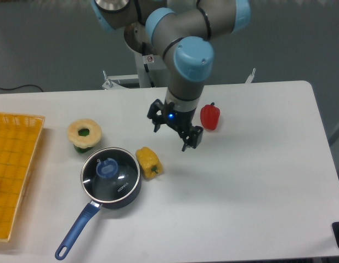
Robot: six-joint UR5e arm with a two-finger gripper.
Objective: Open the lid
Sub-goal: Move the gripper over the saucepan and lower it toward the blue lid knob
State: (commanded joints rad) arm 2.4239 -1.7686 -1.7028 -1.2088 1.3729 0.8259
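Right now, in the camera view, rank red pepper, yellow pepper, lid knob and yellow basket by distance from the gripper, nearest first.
From the gripper:
1. Red pepper, just to its right in the image.
2. Yellow pepper, below-left; close to the red one but a bit farther.
3. Blue knob of the lid, on the saucepan, farther left.
4. Yellow basket, at the table's left edge.

This looks like a robot lab, not a real kitchen. I am a big grey and blue arm (180, 33) bolted on a white post (156, 63) at the far edge of a plain white worktop (257, 181). Behind me is a bare grey wall. The food looks like toys: a red pepper (210, 116), a yellow pepper (149, 162). A yellow tray (13, 170) sits at the left.
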